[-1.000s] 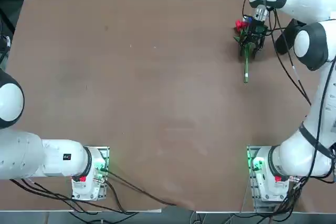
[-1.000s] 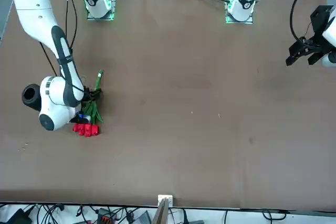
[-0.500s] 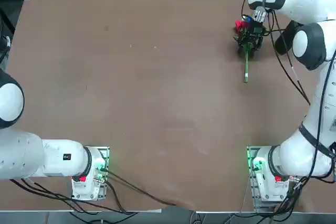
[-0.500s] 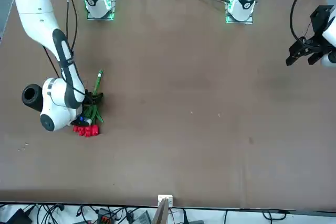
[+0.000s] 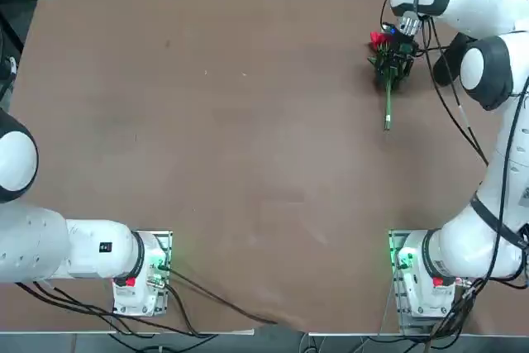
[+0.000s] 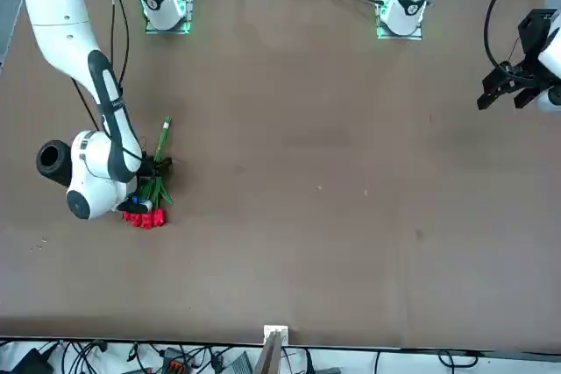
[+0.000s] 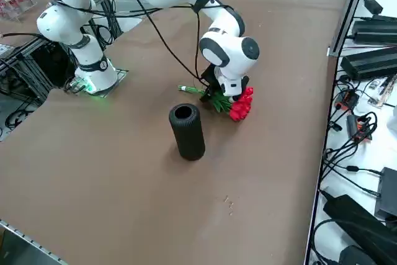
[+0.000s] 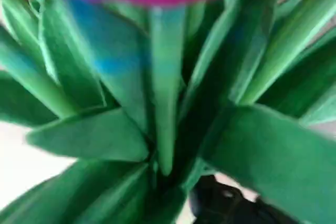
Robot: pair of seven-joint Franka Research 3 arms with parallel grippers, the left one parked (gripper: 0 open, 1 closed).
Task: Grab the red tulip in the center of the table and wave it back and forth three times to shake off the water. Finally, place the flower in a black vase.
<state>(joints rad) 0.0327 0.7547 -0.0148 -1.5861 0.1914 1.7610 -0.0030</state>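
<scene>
The red tulip (image 5: pixel 380 40) lies flat on the brown table (image 5: pixel 248 121) near its far right corner, red blooms (image 7: pixel 240 107) toward the far edge and its thin green stem (image 5: pixel 387 107) pointing back at the robot. My right gripper (image 5: pixel 394 64) is down on the leafy part just behind the blooms (image 6: pixel 143 216). In the right wrist view green leaves (image 8: pixel 157 103) fill the picture. The black vase (image 7: pixel 187 131) stands upright just to the right of the tulip, partly behind my arm in the top view (image 5: pixel 447 60).
The table's right edge runs close beyond the vase. Cables and black boxes (image 7: pixel 372 60) lie past the far edge. The parked left arm (image 5: pixel 50 245) stays at the near left, and the wide middle of the table lies to the tulip's left.
The right hand has settled a little lower and closer onto the tulip's leaves. The tulip and the vase have stayed in place.
</scene>
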